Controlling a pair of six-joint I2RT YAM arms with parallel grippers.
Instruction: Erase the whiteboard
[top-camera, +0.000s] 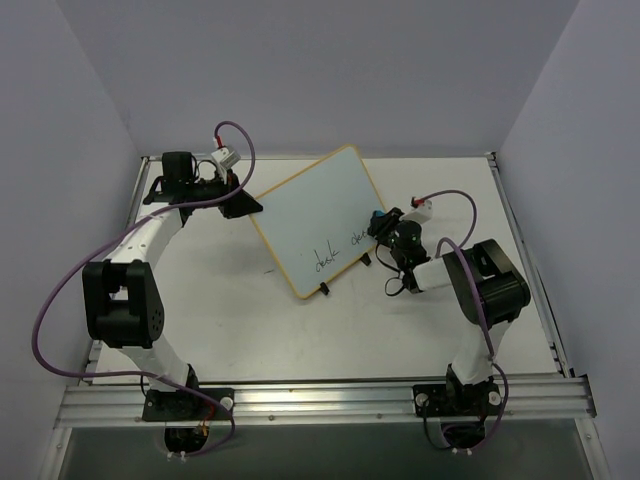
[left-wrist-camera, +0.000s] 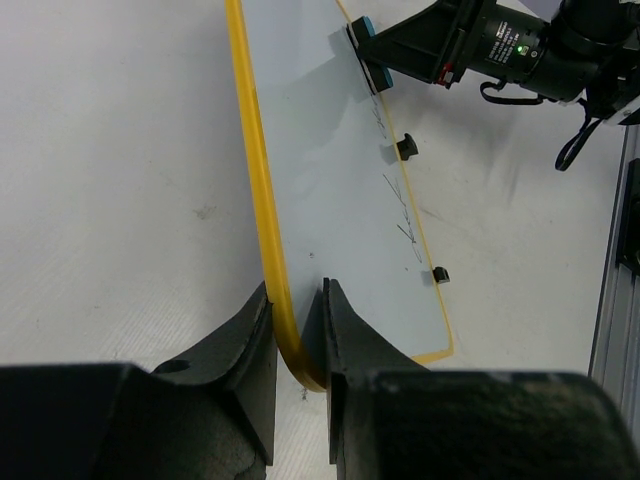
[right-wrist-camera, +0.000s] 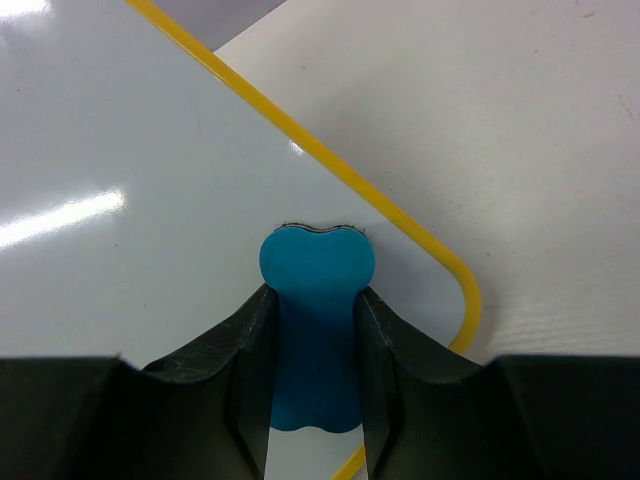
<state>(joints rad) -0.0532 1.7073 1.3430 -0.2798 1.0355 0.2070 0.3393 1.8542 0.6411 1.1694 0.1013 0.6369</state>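
The left gripper (left-wrist-camera: 297, 300) is clamping a rounded corner of the whiteboard (top-camera: 315, 210), its jaws closed narrowly on the yellow frame (left-wrist-camera: 255, 170). The board is standing tilted on its black clip feet (left-wrist-camera: 405, 148) mid-table (top-camera: 230, 300), bearing black handwriting (top-camera: 322, 258) along its lower edge. The right gripper (right-wrist-camera: 315, 300) is pinching a blue bone-shaped eraser (right-wrist-camera: 317, 265), which is touching the board near its right corner.

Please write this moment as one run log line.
left gripper: jaws shut on whiteboard | right gripper: jaws shut on eraser | handwriting: present
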